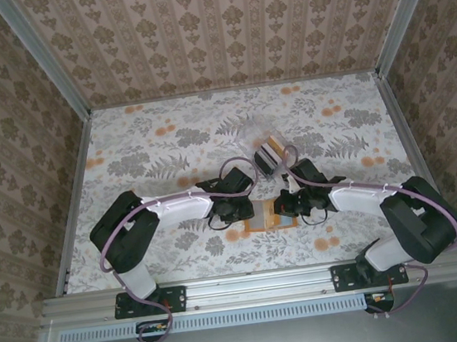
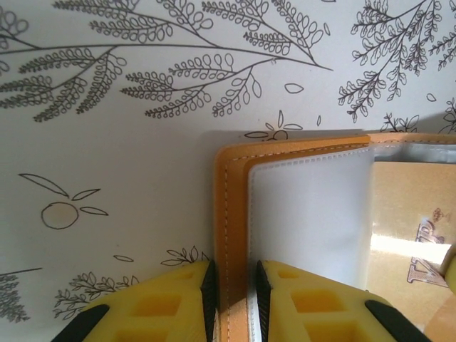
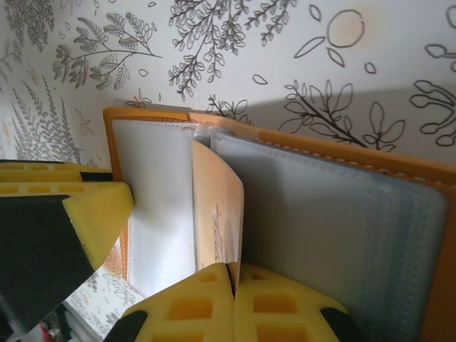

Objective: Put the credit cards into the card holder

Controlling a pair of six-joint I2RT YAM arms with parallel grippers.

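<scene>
Closest to the lens, yellow-fingered left pincer: narrow, part open around the stitched left edge of the flat orange fold-over card holder. Lies open on the flower-printed table, directly between both pincers. Opposite, right pincer pinched fully together on a tan inner leaf of the same holder. Farther back on the table, thin light and dark plastic credit cards, standing inside a clear plastic box, apart from both pincers.
</scene>
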